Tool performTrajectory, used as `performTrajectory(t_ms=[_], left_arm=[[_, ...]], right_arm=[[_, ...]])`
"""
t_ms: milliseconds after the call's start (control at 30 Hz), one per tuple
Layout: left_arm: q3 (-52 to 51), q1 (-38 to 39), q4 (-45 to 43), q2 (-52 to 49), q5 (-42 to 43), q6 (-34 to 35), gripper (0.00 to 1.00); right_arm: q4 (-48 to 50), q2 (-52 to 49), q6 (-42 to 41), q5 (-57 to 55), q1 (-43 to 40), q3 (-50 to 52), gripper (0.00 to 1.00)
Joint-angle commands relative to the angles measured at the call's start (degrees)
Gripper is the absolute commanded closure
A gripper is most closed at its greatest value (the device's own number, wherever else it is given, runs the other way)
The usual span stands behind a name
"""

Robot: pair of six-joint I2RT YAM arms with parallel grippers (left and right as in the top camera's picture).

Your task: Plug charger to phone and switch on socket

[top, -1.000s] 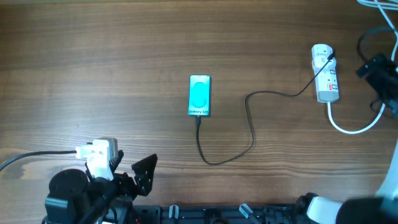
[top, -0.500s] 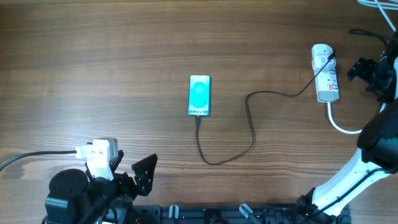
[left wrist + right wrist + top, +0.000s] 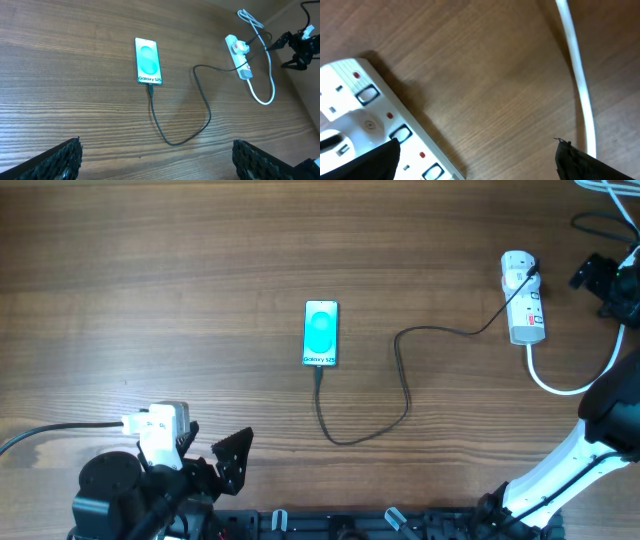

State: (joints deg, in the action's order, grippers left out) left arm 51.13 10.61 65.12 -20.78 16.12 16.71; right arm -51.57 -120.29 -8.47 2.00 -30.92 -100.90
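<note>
- The phone lies face up mid-table with its teal screen lit, and the charger meets its lower edge. It looks plugged in, so I'd call that half done.
- From there the thin black cable loops right and climbs to the socket, far right, where its black plug sits near the rounded end.
- The right gripper is the only thing that has moved. A second ago it hung beside the strip's lower half, then it edged in, and now it has slid up level with the plugged end, near the strip but not touching it.
- The right wrist view shows its fingers spread wide and empty, with the strip's rockers and red marks just below.
- The phone, cable and strip have not shifted at all.
- My read is that it's lining up for the switch press, not pressing yet. From these angles I can't tell whether the switch is already on.
- The left gripper is parked at the near edge, jaws wide and holding nothing.
</note>
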Motion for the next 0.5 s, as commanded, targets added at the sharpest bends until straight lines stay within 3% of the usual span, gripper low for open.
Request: performTrajectory(t_ms=[0,467], left_arm=[[-0.24,0.2,-0.13,0.2,-0.15,0.48,0.0],[-0.24,0.2,-0.13,0.22,-0.15,0.48,0.0]], right_arm=[[2.75,-1.9,2.69,6.69,0.09,2.38,0.0],[13.49,-3.15,0.13,9.99,1.14,12.28,0.0]])
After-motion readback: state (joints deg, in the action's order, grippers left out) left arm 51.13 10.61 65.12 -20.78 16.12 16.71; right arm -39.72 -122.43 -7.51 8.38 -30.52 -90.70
